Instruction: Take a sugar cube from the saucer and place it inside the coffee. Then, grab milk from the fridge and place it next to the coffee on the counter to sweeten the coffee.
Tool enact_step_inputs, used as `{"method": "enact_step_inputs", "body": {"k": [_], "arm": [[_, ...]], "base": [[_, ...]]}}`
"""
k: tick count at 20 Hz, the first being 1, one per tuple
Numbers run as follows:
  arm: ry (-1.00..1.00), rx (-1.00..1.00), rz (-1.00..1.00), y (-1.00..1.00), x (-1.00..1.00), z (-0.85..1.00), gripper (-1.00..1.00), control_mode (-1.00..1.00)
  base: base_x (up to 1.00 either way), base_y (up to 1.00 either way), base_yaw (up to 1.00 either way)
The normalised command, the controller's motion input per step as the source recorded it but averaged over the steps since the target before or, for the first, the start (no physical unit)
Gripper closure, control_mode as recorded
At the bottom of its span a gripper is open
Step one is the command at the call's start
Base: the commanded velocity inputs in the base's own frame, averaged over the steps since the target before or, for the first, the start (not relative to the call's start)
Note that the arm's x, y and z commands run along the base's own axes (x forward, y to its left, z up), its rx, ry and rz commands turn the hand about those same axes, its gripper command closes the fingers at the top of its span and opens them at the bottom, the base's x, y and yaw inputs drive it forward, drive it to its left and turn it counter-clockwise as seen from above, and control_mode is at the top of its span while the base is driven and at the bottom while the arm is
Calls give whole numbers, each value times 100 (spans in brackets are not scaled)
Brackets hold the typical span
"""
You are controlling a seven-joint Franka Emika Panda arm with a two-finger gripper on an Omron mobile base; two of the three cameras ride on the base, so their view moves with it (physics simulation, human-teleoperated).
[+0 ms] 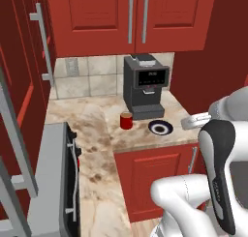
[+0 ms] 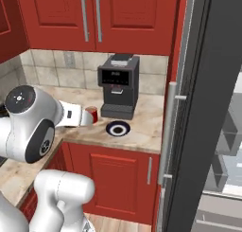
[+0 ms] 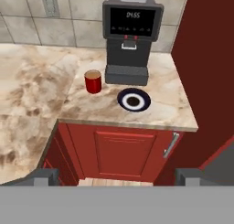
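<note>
No cube shows on the saucer [image 3: 133, 100]; milk remains unfetched, fridge [image 2: 208, 112] door ajar; gripper [image 3: 116, 175] wide open, empty.

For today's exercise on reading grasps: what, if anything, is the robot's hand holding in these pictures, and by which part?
Nothing is held. The hand is open, back from the counter, with empty space between its fingertips.

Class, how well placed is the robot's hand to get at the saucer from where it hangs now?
Probably yes. The open hand hangs out in front of the counter, and the saucer lies in open view beside the red cup, with nothing between them. It would have to travel forward and down.
</note>
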Motion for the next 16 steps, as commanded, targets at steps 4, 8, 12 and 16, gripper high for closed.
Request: {"method": "enact_step_inputs", "body": {"k": [4, 8, 12, 16], "arm": [[0, 0, 0, 0, 0, 0, -100, 100], [0, 0, 0, 0, 0, 0, -100, 100], [0, 0, 0, 0, 0, 0, -100, 100], [0, 0, 0, 0, 0, 0, -100, 100]], "base": [[-100, -17, 0], [-100, -22, 0], [-100, -51, 0], [-100, -88, -1]]}}
